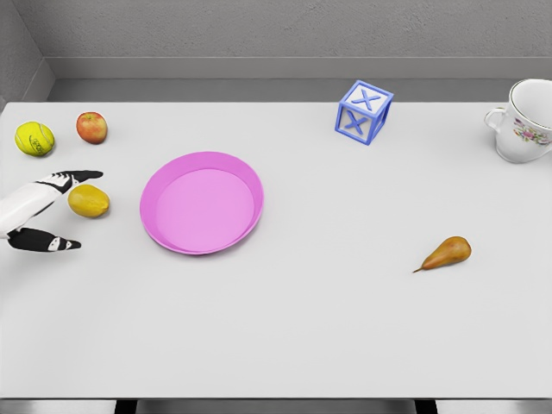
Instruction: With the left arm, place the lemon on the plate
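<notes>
The task had barely got under way: the lemon (89, 201) lay on the white table (328, 328), just to the left of the pink plate (202, 203) and apart from its rim, and the plate itself held nothing. The whole carry, as far as could be judged, remained to be done: closing on the fruit, lifting it, moving it right over the rim and setting it down. The left hand (53, 211) came in from the far left, further from the plate than the lemon, with its fingers spread and gripping nothing. One dark fingertip (86, 175) reached past the lemon's far side, close above it, and another (60, 245) lay nearer the camera and somewhat short of it, so that the fruit sat at the mouth of the open hand, toward the upper finger; whether any finger touched it could not be told. Beyond the plate's upper left stood an apple (91, 127) and a tennis ball (34, 138), both well clear of the hand's line. The right arm was not in view.
</notes>
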Action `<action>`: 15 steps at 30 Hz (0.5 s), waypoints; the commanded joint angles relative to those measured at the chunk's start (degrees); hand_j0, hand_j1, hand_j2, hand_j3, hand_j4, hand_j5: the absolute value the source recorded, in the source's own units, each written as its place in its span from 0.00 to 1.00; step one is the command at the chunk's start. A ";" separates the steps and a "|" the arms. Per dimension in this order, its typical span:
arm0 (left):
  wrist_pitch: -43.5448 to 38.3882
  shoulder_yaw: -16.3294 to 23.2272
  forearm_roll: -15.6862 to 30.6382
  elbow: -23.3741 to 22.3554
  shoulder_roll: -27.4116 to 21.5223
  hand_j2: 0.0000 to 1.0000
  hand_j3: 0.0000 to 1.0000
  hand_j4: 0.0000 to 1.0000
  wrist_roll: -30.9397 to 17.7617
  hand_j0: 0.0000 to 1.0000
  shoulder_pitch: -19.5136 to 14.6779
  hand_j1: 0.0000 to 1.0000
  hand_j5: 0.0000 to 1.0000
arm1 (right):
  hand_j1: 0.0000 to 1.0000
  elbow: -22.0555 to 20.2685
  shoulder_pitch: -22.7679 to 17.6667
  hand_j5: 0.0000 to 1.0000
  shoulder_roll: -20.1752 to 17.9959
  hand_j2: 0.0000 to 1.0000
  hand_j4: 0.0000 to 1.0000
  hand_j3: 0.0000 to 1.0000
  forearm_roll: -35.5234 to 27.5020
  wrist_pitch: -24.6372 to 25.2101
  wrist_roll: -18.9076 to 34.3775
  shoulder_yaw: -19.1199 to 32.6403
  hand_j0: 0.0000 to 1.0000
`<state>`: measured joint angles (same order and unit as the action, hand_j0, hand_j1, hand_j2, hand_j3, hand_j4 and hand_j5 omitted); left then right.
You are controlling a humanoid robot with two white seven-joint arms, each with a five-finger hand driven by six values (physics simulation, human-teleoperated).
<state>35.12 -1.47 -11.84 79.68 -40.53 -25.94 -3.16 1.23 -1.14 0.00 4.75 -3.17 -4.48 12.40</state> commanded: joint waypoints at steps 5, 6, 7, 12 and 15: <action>-0.12 0.06 -0.38 0.04 0.19 1.00 1.00 1.00 0.02 1.00 -0.09 1.00 1.00 | 1.00 0.00 0.00 1.00 0.00 1.00 1.00 1.00 -0.01 0.01 -0.01 -0.01 1.00; -0.12 -0.02 -1.96 0.04 0.71 1.00 1.00 1.00 0.02 1.00 -0.18 1.00 1.00 | 1.00 0.00 0.00 1.00 0.00 1.00 1.00 1.00 -0.01 0.01 -0.01 -0.01 1.00; -0.12 -0.37 -2.75 0.04 1.15 1.00 1.00 1.00 0.02 1.00 -0.26 1.00 1.00 | 1.00 0.00 0.00 1.00 0.00 1.00 1.00 1.00 -0.01 0.01 -0.01 -0.10 1.00; -0.12 -0.46 -5.56 -0.31 0.54 1.00 1.00 1.00 -6.31 1.00 -1.93 1.00 1.00 | 1.00 0.00 0.00 1.00 0.00 1.00 1.00 1.00 -0.01 0.01 0.08 -0.10 1.00; -0.12 0.24 -9.78 -1.02 0.28 1.00 1.00 1.00 -6.31 1.00 -4.22 1.00 1.00 | 1.00 0.00 0.00 1.00 0.00 1.00 1.00 1.00 -0.01 0.01 0.08 -0.10 1.00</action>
<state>35.11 -1.52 -19.22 78.93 -40.05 -31.42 -7.56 1.23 -1.14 0.00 4.75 -3.16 -4.47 12.32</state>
